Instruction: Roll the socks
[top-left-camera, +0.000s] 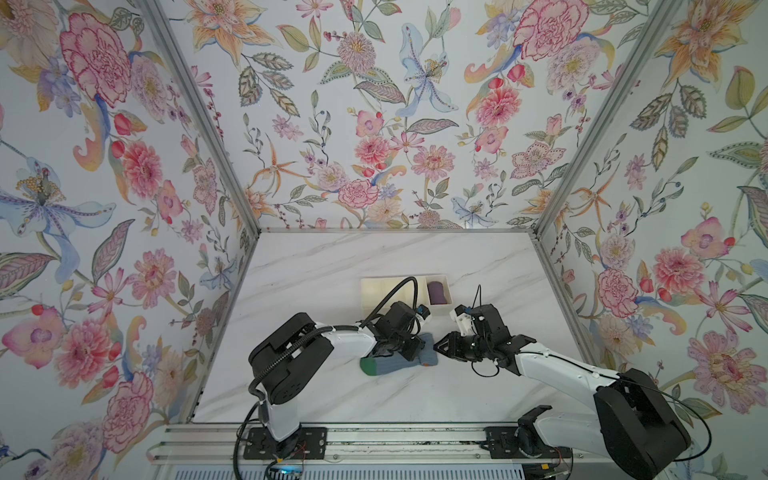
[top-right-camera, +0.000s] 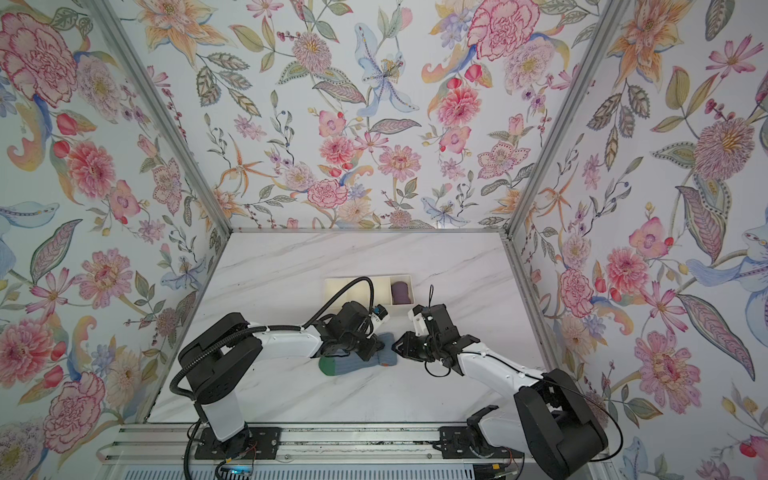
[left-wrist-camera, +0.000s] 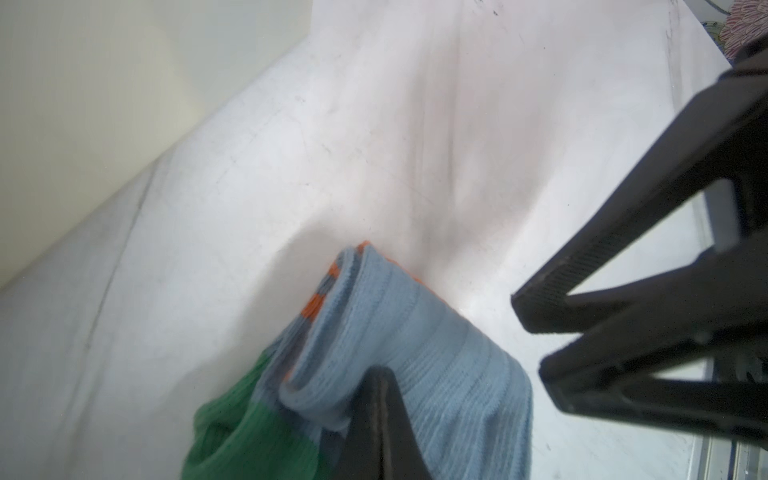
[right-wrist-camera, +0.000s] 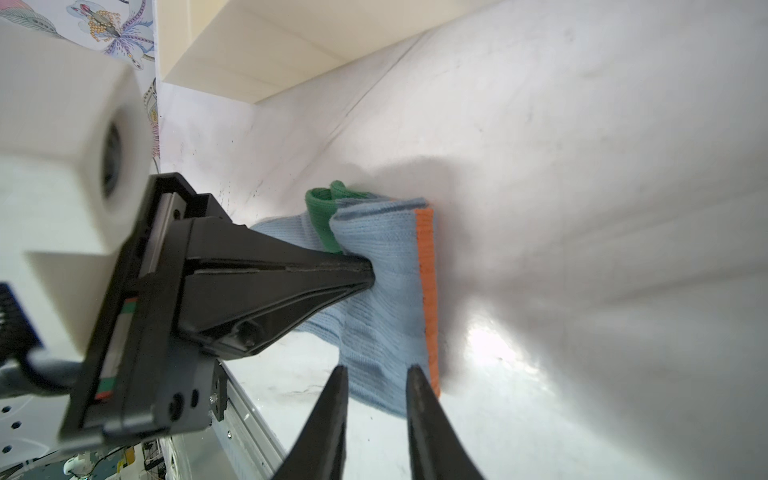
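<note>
Socks lie mid-table in both top views, long axis running from the green toe at 8 o'clock to the orange cuff end at 2 o'clock. Right gripper is the nearer to that cuff: its parted, empty jaws sit just beside it, with the fabric at 9 o'clock from them. Left gripper is clenched, tips pressed into the folded middle. Right forearm reaches in low from 4 o'clock; the left comes across from 9 o'clock, wrist bent down.

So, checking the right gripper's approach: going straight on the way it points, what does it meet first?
Most likely the socks: the right gripper, jaws open, points at their blue-grey fold, seemingly not yet touching.
</note>
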